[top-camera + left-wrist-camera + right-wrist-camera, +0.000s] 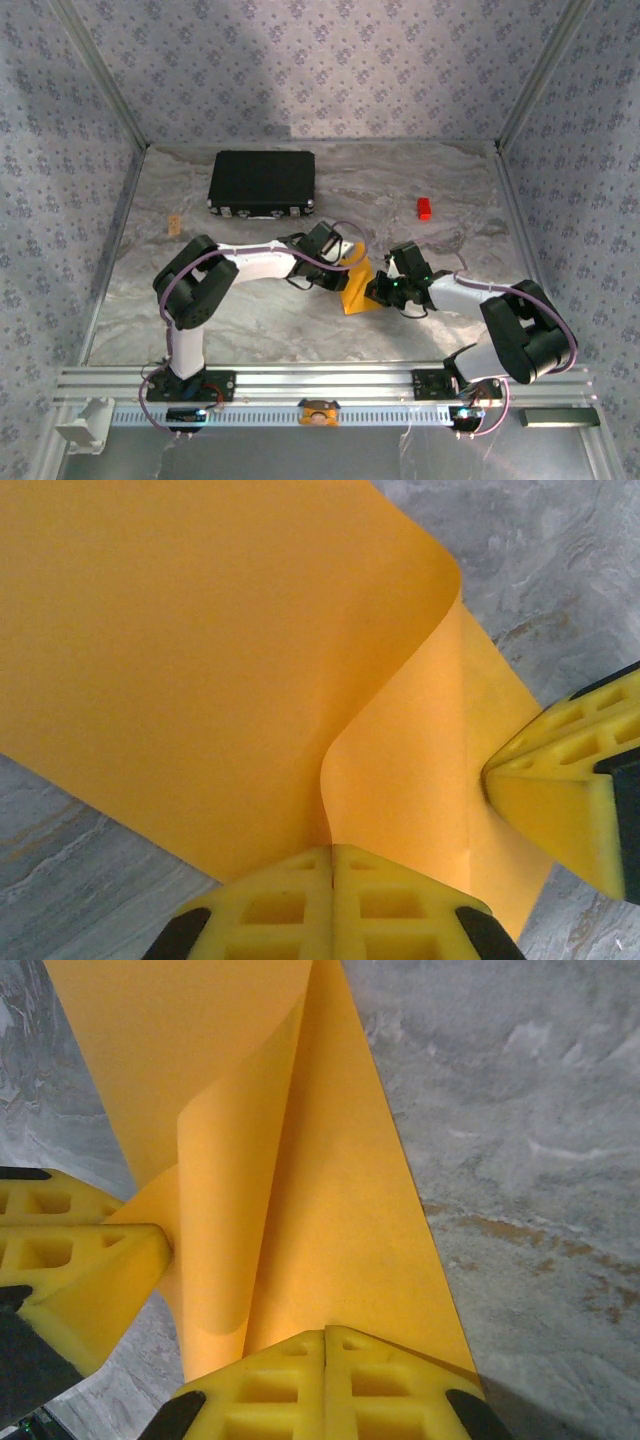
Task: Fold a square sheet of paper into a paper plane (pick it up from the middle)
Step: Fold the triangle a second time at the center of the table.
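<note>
1. The black case (262,183) lies far back on the left of the table (250,320).
2. The left gripper (332,852) pinches the square sheet of paper (200,660), its fingers pressed together on the edge.
3. The sheet stands bent at mid-table between both grippers, curled into a loose fold.
4. The right gripper (325,1335) clamps the sheet too, its fingers closed on it.
5. The small red block (425,208) sits far back on the right.

The square sheet of paper (357,287), plain orange-yellow, is found bent into a soft, uncreased curl, pinched at two edges and resting on mid-bench (250,322).
</note>
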